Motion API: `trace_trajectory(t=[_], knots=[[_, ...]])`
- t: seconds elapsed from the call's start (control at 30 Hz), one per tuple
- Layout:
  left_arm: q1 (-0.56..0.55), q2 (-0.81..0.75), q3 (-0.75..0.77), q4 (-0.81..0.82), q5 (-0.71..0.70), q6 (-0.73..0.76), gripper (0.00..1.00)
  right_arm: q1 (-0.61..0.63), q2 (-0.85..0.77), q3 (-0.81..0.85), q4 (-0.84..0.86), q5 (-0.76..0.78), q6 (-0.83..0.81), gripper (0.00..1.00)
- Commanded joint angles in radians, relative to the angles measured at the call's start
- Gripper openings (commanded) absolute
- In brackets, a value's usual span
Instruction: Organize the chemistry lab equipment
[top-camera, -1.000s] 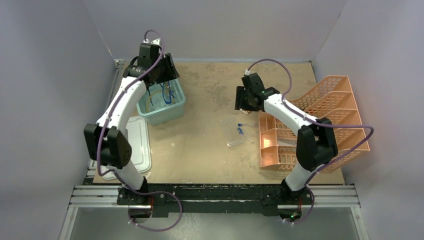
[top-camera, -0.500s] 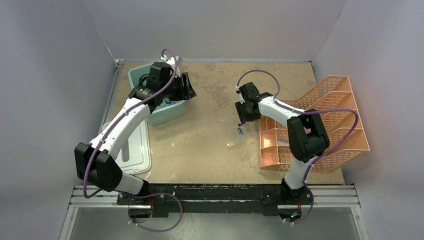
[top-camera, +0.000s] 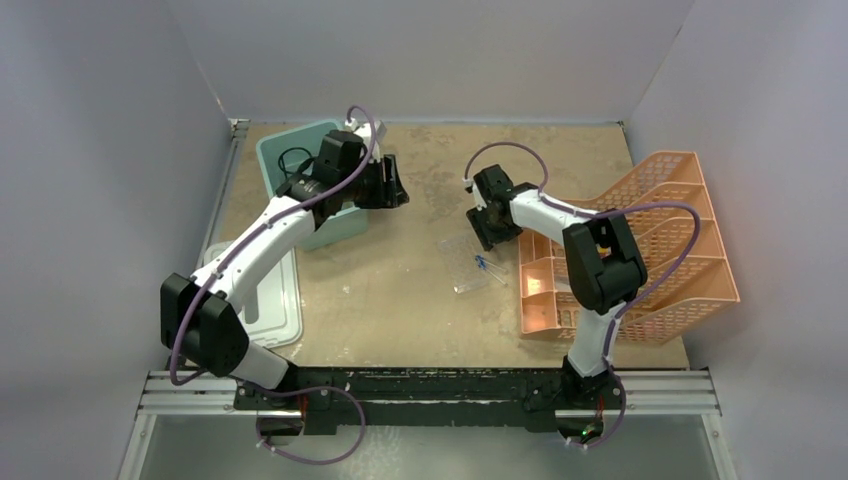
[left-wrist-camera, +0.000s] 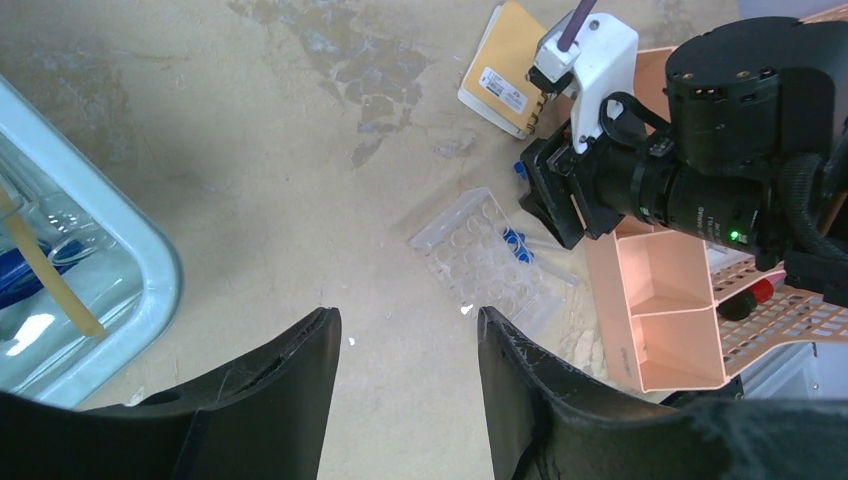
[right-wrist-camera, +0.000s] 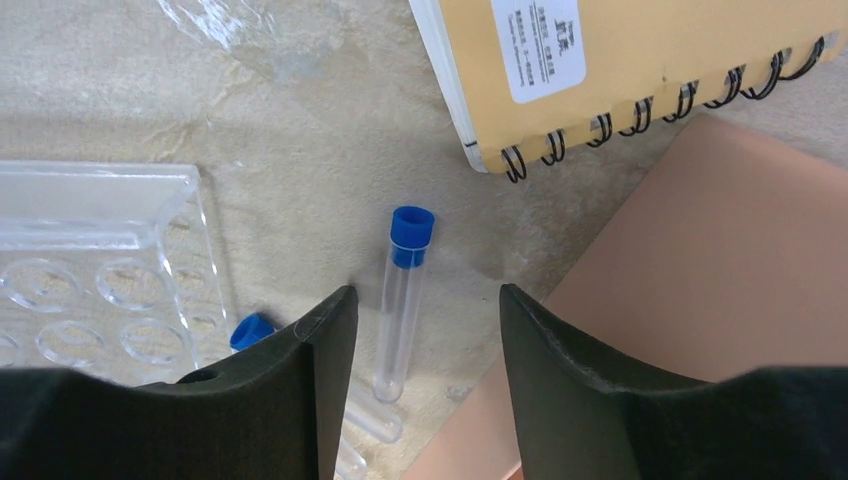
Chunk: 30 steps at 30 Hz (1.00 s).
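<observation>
A blue-capped tube (right-wrist-camera: 403, 300) lay flat on the bench (right-wrist-camera: 300, 150) beneath the right gripper (right-wrist-camera: 425, 295). In the wrist view it showed in the gap between the two black fingers, which stood spread apart and gripped nothing. Whether the fingertips touched the bench could not be told. Just left of that tube, a second blue cap (right-wrist-camera: 250, 330) peeked out beside the clear rack (right-wrist-camera: 100, 280), whose round wells faced up. Beyond the tube's capped end lay a tan spiral-bound notebook (right-wrist-camera: 620, 70) with a white label. To the right, a corner of the orange tray (right-wrist-camera: 740, 300) filled much of the view. A shiny worn patch marked the bench past the rack.

The left gripper (left-wrist-camera: 405, 330) hung over bare bench, its fingers likewise spread with nothing between them. Just to its left was the rounded corner of the teal tub (left-wrist-camera: 160, 265). Inside the tub were a length of amber tubing (left-wrist-camera: 50, 270) and some blue and clear items that could not be made out. Ahead of this gripper, well apart from it, sat the rack with tubes beside it and the right arm (left-wrist-camera: 700, 190) over them.

From overhead, the tub stood at the rear left of the bench with the left gripper reaching out past its right edge. The rack lay near the middle, the tray stood along the right side, and a white lid (top-camera: 280, 300) lay at the near left.
</observation>
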Motion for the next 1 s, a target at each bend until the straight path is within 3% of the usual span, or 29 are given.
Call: trace_trajectory(t=[0.0, 0.33, 0.53, 0.77, 0.97], knots=[[-0.001, 0.014, 0.052, 0.042, 0.009, -0.013, 0.52, -0.004, 0.036, 0.022, -0.009, -0.081, -0.01, 0.54], [-0.01, 0.013, 0.04, 0.049, -0.008, -0.043, 0.52, -0.014, 0.044, -0.014, 0.074, -0.126, 0.034, 0.32], [-0.019, -0.007, 0.001, 0.078, -0.022, -0.078, 0.52, -0.014, 0.027, -0.041, 0.132, -0.121, 0.035, 0.07], [-0.031, -0.045, -0.096, 0.201, -0.034, -0.195, 0.53, -0.015, -0.197, -0.066, 0.19, -0.092, 0.098, 0.03], [-0.058, -0.104, -0.204, 0.447, -0.005, -0.275, 0.53, -0.015, -0.381, -0.05, 0.24, -0.219, 0.227, 0.04]])
